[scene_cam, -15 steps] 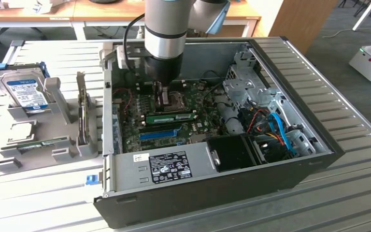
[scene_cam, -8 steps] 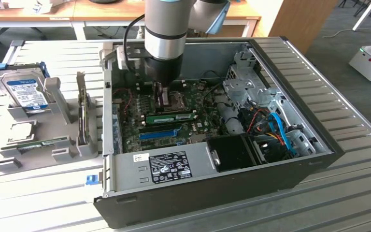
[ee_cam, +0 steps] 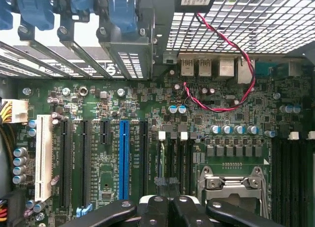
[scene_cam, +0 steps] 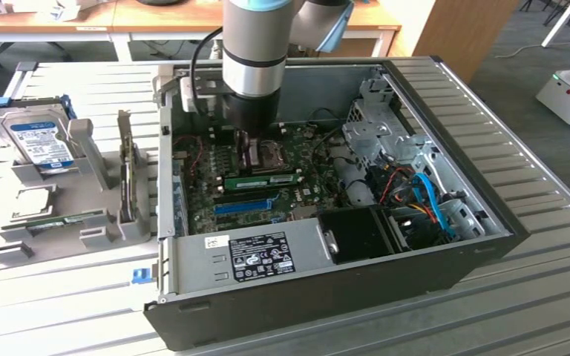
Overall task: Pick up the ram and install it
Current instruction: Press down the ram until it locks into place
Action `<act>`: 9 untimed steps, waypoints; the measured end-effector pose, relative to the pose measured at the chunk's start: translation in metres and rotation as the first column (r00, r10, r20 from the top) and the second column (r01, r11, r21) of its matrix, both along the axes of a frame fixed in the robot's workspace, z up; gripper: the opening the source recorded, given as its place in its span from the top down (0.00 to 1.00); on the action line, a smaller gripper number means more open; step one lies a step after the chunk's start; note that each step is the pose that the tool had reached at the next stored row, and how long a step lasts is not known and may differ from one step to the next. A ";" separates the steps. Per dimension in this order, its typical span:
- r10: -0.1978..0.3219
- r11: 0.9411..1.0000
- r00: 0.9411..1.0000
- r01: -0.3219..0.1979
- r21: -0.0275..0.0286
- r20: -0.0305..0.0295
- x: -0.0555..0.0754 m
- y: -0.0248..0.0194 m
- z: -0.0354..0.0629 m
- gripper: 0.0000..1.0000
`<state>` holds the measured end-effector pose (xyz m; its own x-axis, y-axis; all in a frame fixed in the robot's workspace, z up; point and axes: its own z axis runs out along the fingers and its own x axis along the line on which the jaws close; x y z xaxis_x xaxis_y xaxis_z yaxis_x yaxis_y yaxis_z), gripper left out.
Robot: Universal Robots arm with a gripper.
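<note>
The ram (scene_cam: 262, 180) is a long, thin green board with a row of dark chips. It stands on edge in a motherboard slot and appears already seated. It sits just beside the claw (ee_cam: 166, 197), between the claw and the blue slot (scene_cam: 250, 205), and runs parallel to that slot.

Judged light and stiff, but fragile. The chips and the contact edge should not be touched. It is best gripped across its thin faces near the middle of the top edge, or pressed down evenly along that edge.

The claw is clenched, apparently on nothing. It hangs low over the board, with the processor socket (scene_cam: 265, 152) close by on the side away from the ram.
</note>
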<state>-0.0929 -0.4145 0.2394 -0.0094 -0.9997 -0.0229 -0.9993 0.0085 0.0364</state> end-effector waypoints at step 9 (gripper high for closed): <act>0.000 1.000 1.000 0.000 0.000 0.000 0.000 0.0000 -0.0031 0.89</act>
<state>-0.0929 -0.4146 0.2364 -0.0093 -0.9997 -0.0229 -0.9993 0.0085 0.0365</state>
